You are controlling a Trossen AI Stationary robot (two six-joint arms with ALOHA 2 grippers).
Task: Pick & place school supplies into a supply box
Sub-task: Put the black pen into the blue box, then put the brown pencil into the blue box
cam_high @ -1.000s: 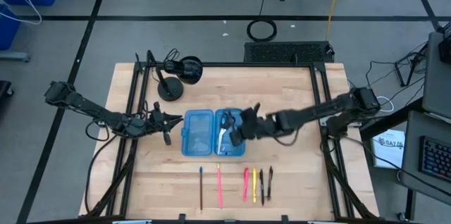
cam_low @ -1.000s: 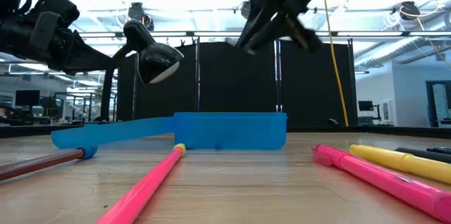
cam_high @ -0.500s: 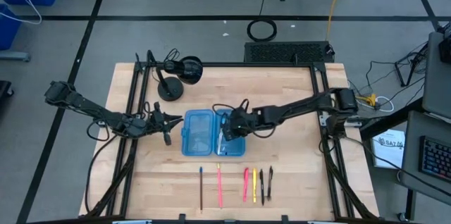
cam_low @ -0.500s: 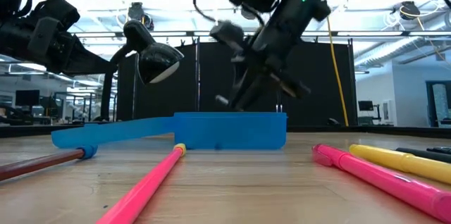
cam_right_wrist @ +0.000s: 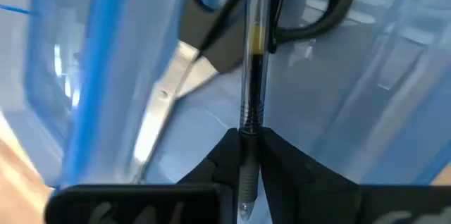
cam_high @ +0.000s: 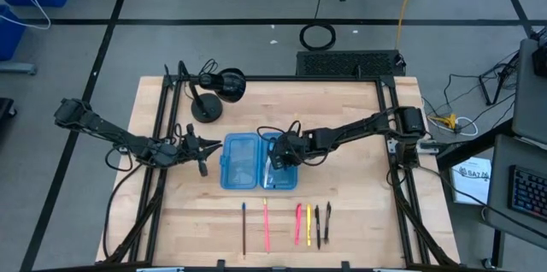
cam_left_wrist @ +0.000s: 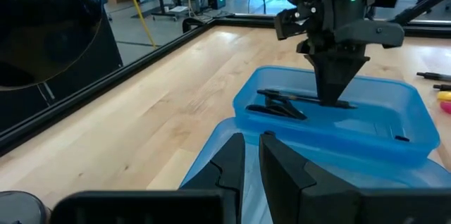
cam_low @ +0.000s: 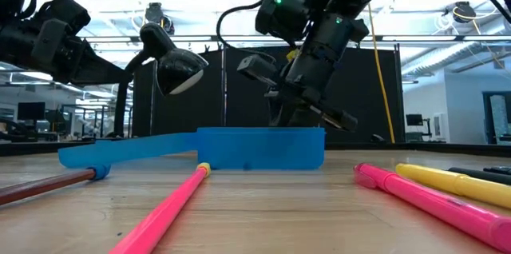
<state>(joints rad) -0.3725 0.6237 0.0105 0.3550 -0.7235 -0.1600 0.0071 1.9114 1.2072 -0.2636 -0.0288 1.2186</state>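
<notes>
The pen (cam_right_wrist: 252,62) you are carrying is now sitting down inside the supply box (cam_high: 240,172), in the half on your right side. It is lying across the scissors (cam_right_wrist: 184,62), which are already in there. Your right gripper (cam_right_wrist: 246,139) is pinching the pen's end, with its fingers closed tight on it (it is not letting go yet).

A second ago this gripper was hanging high over the box. Now it is reaching low into it, so the carrying part is done, I think. What is left for this pen is opening the fingers and lifting away.

Your left gripper (cam_left_wrist: 251,146) is waiting just beside the box's other half. Its fingers are almost closed, with only a thin gap, and they are holding nothing.

Six more supplies are waiting in a row on the table (cam_high: 342,109) near the front edge: a brown pencil (cam_high: 244,229), a pink pen (cam_high: 266,225), a pink marker (cam_high: 298,223), a yellow one (cam_high: 308,225) and two black ones (cam_high: 318,225).
</notes>
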